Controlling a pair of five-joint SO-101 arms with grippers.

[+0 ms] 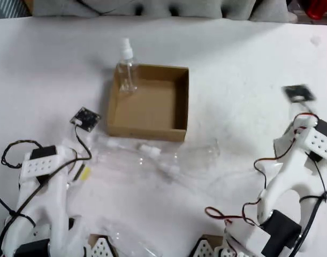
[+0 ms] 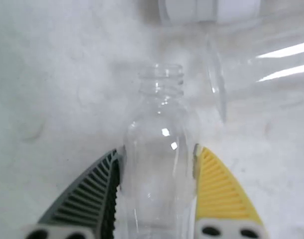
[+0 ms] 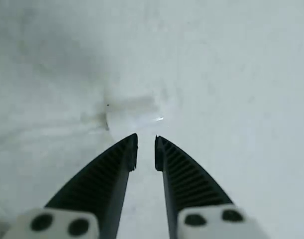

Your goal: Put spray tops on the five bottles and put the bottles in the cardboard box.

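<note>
Cardboard box [image 1: 152,110] holds one spray-topped bottle [image 1: 127,72], upright in a back corner, with four apparently still to go. Left gripper [image 2: 156,152] clamps an uncapped bottle [image 2: 160,114] by its body; right gripper [image 3: 146,144] hangs over the table [image 3: 231,59], fingers narrowly parted, empty — loose bottles [image 1: 198,152] lie before the box

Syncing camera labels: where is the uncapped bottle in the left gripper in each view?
left wrist view: uncapped bottle centre, in the left gripper between grey finger and yellow finger, neck pointing away.
high view: lower left, too faint to outline; look beside the yellow finger.
right wrist view: right gripper over white table; faint clear blur ahead, can't match it.
Landmark: yellow finger, in high and left wrist views.
</note>
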